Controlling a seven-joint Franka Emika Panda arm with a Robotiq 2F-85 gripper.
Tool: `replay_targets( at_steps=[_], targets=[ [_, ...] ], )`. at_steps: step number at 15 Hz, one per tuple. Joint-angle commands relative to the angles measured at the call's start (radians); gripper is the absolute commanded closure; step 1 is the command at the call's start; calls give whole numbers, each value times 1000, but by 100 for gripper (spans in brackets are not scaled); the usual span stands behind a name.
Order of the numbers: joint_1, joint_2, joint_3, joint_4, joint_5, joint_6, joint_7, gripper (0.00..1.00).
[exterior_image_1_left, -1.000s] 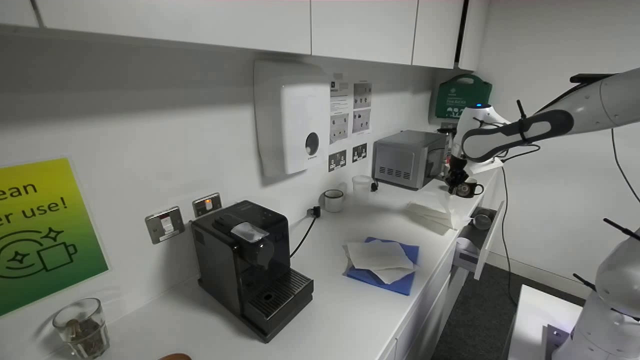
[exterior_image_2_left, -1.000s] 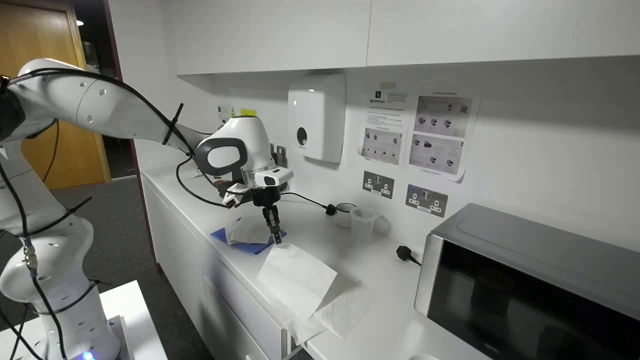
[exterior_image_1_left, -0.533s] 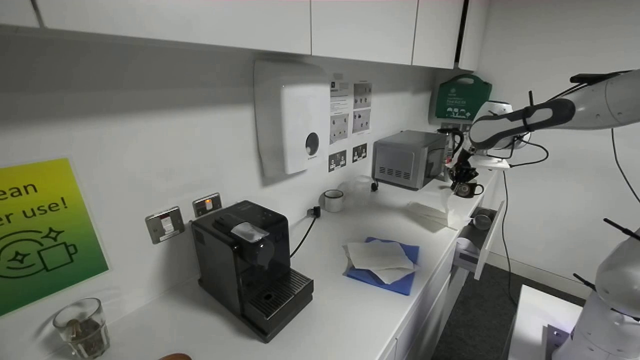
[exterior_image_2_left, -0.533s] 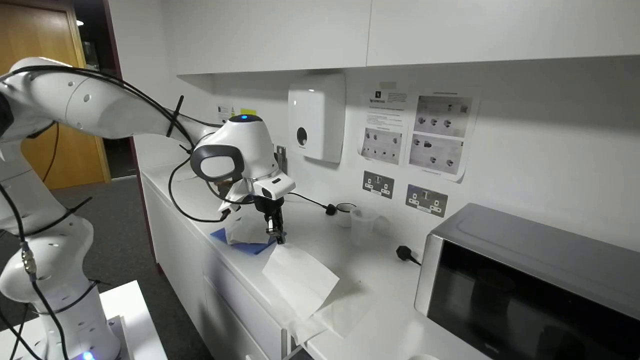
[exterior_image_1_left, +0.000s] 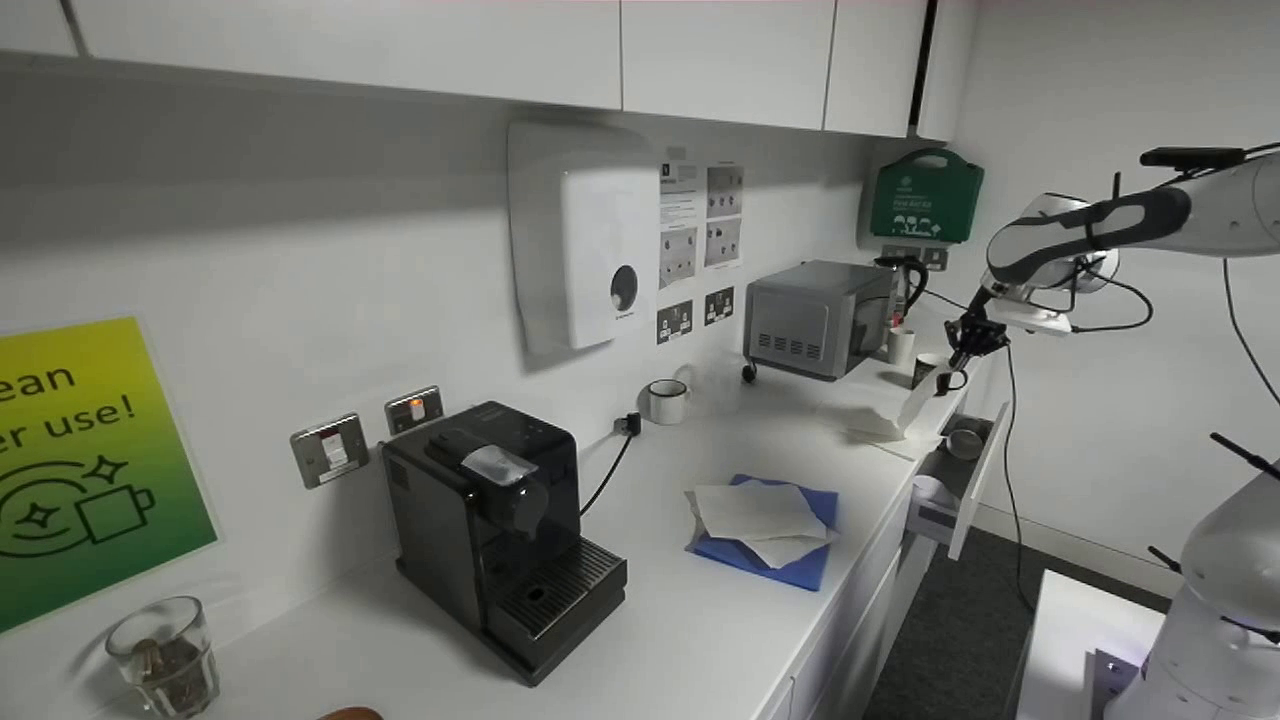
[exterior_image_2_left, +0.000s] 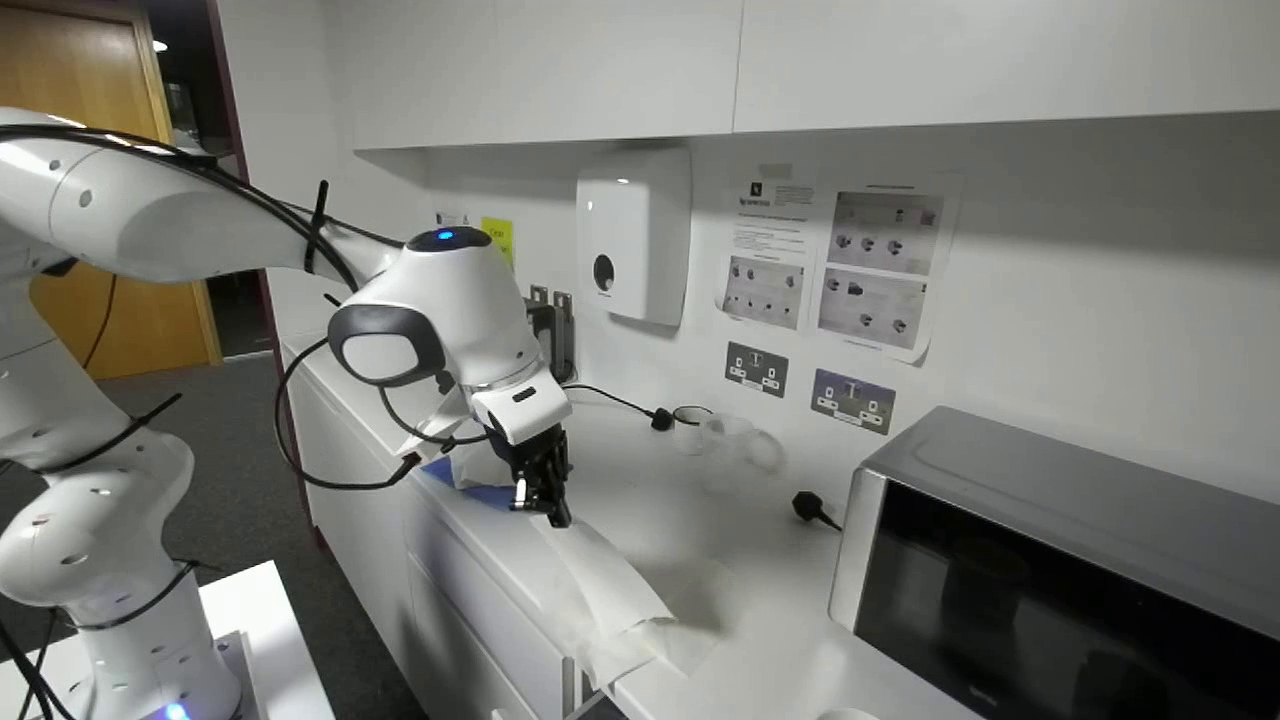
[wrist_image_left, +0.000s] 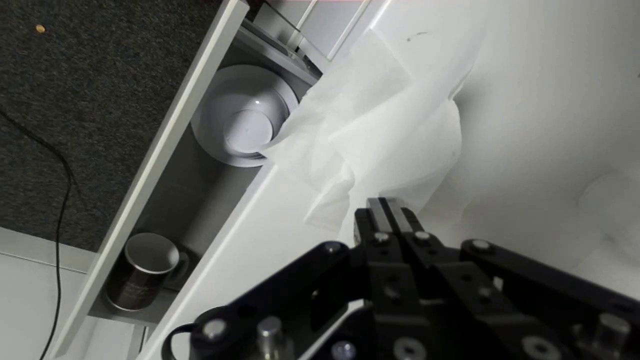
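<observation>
A white paper towel (exterior_image_2_left: 612, 590) is pinched at its upper end by my gripper (exterior_image_2_left: 558, 522), which is shut on it well above the counter. From the fingertips the towel (exterior_image_1_left: 915, 402) slopes down, and its lower part spreads in folds over the worktop. In the wrist view the closed gripper (wrist_image_left: 386, 204) points at the creased towel (wrist_image_left: 385, 140), part of which reaches over the counter edge beside an open drawer (wrist_image_left: 165, 145). Behind the gripper (exterior_image_1_left: 946, 386) in an exterior view stands a dark mug (exterior_image_1_left: 926, 368), partly covered.
Inside the drawer are a white bowl (wrist_image_left: 245, 112) and a dark mug (wrist_image_left: 142, 272). A grey microwave (exterior_image_1_left: 800, 325) stands against the wall, with a white cup (exterior_image_1_left: 901, 346) by it. Nearer lie a blue cloth (exterior_image_1_left: 806, 572) under papers (exterior_image_1_left: 760, 512) and a black coffee machine (exterior_image_1_left: 440, 500).
My gripper has moved toward the counter's front edge, with the wrist turning. The towel's held end has come along, and the sheet now hangs narrower and more twisted.
</observation>
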Motion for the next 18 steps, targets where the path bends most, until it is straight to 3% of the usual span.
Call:
replay_targets(
  at_steps=[1, 12, 18],
  targets=[
    [-35, -17, -31, -13, 22, 15, -27, 100],
    [-97, -22, -78, -30, 10, 17, -17, 100],
    [-129, -44, -71, -46, -93, 13, -85, 100]
  ],
)
